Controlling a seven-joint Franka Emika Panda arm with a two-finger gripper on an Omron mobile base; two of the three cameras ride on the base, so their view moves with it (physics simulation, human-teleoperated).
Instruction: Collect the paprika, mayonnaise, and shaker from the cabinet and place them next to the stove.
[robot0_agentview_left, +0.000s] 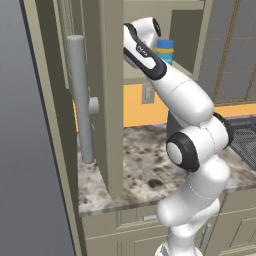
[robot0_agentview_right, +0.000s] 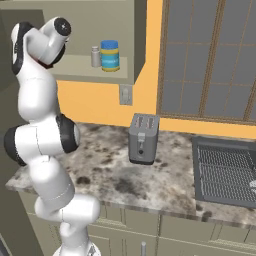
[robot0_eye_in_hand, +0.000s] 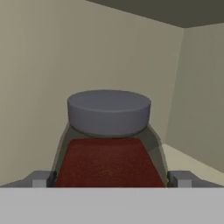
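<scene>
The paprika (robot0_eye_in_hand: 109, 164), a dark red bottle with a grey-looking cap, stands very close in the hand view inside the cabinet (robot0_agentview_left: 112, 100). My gripper (robot0_eye_in_hand: 110, 178) has a fingertip against each side of it, with no gap showing. The mayonnaise (robot0_agentview_right: 110, 55), a blue-lidded jar, stands on the cabinet's inner shelf (robot0_agentview_right: 75, 67), and the small grey shaker (robot0_agentview_right: 95, 56) stands just left of it. The mayonnaise (robot0_agentview_left: 165, 51) also peeks out behind my forearm. The sink (robot0_agentview_right: 225, 172) lies at the right in the counter.
The open cabinet door with its long grey bar handle (robot0_agentview_left: 81, 100) hangs close on the left of the arm. A grey toaster (robot0_agentview_right: 143, 138) stands on the mottled counter (robot0_agentview_right: 110, 175) below the shelf. A window grid fills the back right wall.
</scene>
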